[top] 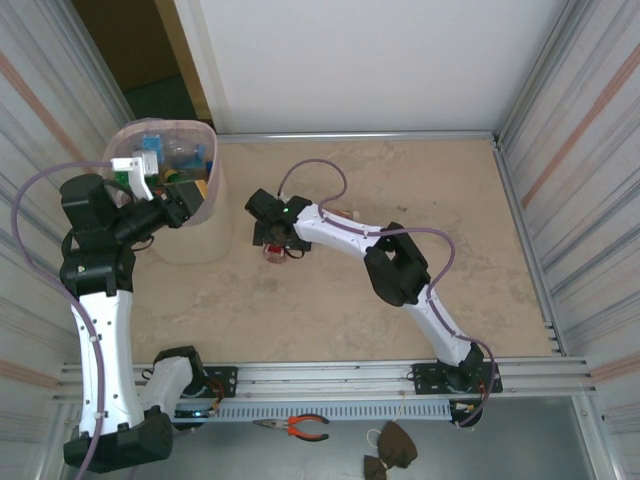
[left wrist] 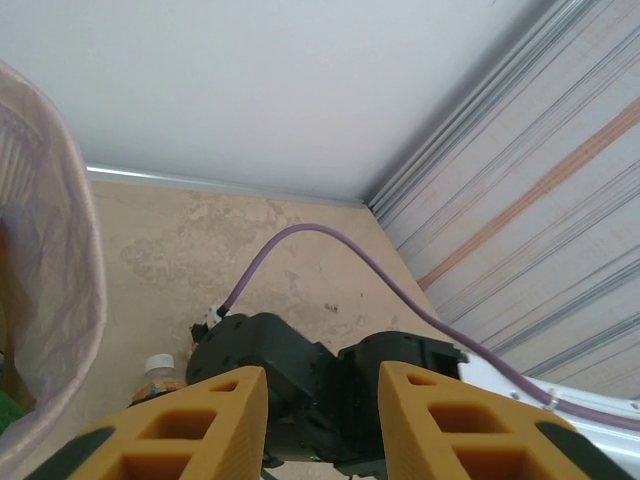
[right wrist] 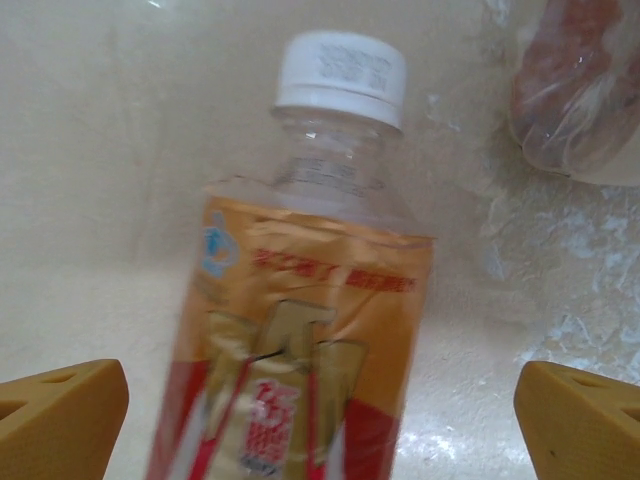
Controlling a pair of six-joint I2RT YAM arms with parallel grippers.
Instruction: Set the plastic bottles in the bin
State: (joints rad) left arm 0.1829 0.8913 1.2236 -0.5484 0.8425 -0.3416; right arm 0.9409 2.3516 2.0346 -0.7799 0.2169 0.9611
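Pliers [top: 300,428] lie nearest me, at the near edge. Farther in, my left tool [top: 185,205] hangs at the bin [top: 215,165] rim, and my right tool [top: 272,238] is above a bottle [top: 272,254] on the desk [top: 400,180].

From the left wrist I see its fingers [left wrist: 200,430] slightly parted and empty.

From the right wrist, the fingers stand spread wide on either side of the bottle, clear of it.

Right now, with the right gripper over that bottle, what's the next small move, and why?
Probably close the right gripper on the bottle: its open fingers flank the bottle, which lies ungripped on the table.
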